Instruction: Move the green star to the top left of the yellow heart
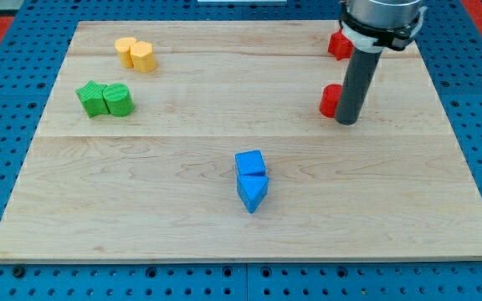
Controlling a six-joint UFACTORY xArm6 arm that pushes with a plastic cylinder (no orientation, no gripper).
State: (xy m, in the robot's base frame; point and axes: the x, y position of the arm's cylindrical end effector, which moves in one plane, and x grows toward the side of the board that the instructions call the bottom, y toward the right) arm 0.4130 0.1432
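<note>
Two green blocks touch each other at the view's left. The left one (93,99) looks like the green star, and the right one (119,100) is rounder. Two yellow blocks touch near the top left. The left one (125,49) has a lobed outline and may be the yellow heart, and the right one (144,57) is hexagonal. The green pair lies below and slightly left of the yellow pair. My tip (347,122) rests on the board at the far right, far from both pairs, against a red block (330,100) on its left.
A second red block (338,44) sits near the top right edge, partly hidden behind the arm. A blue cube (249,162) and a blue wedge-like block (253,192) touch each other in the lower middle. The wooden board (408,217) lies on a blue pegboard.
</note>
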